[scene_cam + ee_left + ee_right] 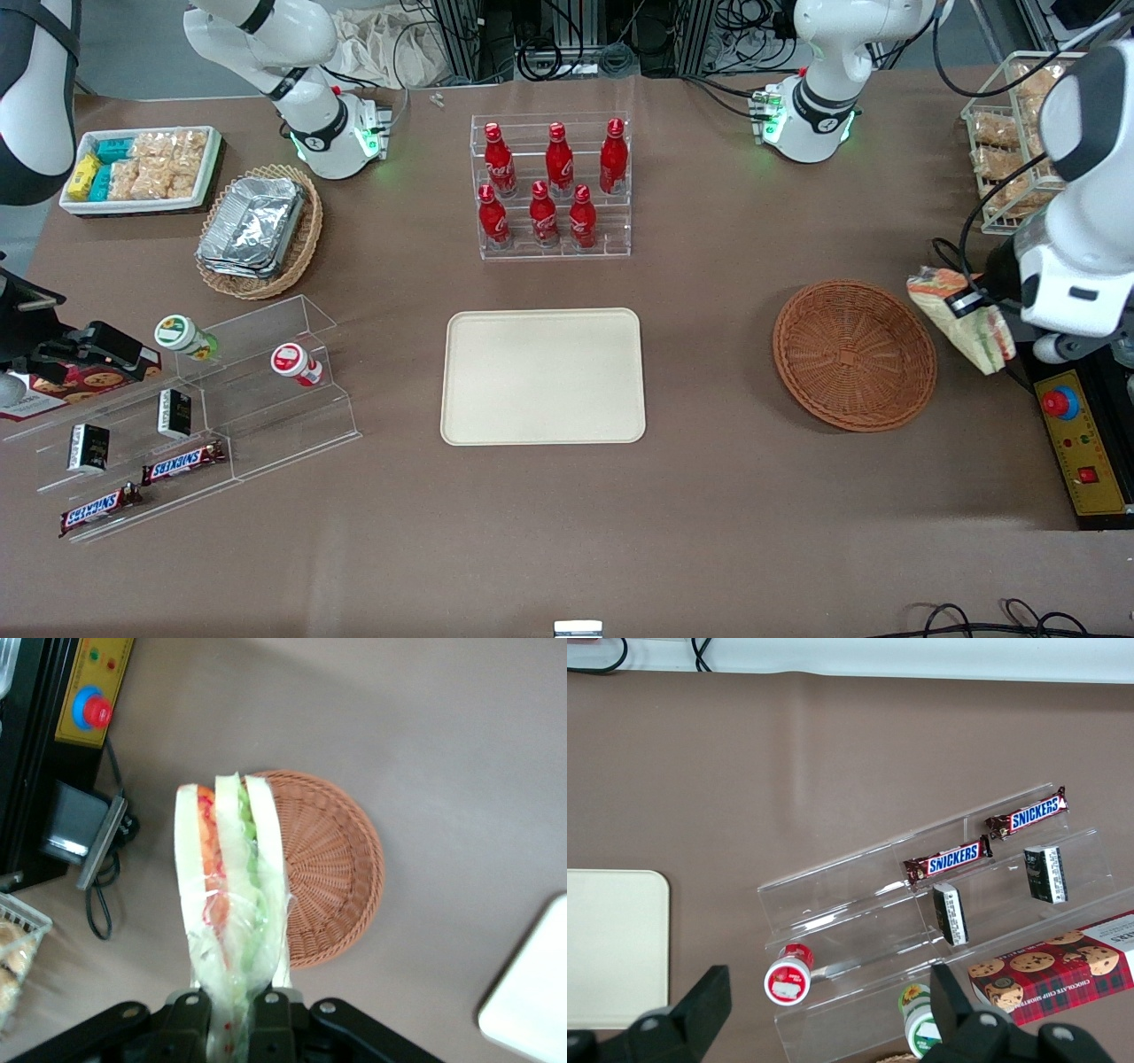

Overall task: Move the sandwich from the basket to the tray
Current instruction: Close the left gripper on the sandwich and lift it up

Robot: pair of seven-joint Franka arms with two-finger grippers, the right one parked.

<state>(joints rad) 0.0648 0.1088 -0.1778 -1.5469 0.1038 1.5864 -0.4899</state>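
One gripper: the gripper [232,1010] on the working arm is up in the air, past the working arm's end of the basket and beside the yellow button box.
Fingers: the two black fingers [188,1019] are squeezed onto the thin end of the sandwich, one on each flat side.
Sandwich: the sandwich [966,321] is held up off the table in its clear wrap. It has pale bread with green and orange-red stuff inside. In the front view it hangs just beside the basket's rim, not in the basket.
Basket: the round red-brown basket [854,354] sits on the brown table with nothing in it. In the wrist view the sandwich [232,895] covers part of the basket [328,870].
Button box: the yellow box [1087,443] with a red button sits at the table edge, close to the gripper.
Tray: the big cream tray [543,376] lies flat in the middle of the table, well apart from the basket, toward the parked arm's end. Nothing is on it.
Bottles: six red bottles [549,184] stand in a clear rack, farther from the front camera than the tray.
Snack shelf: a clear stepped shelf [204,416] with candy bars and small jars is at the parked arm's end.
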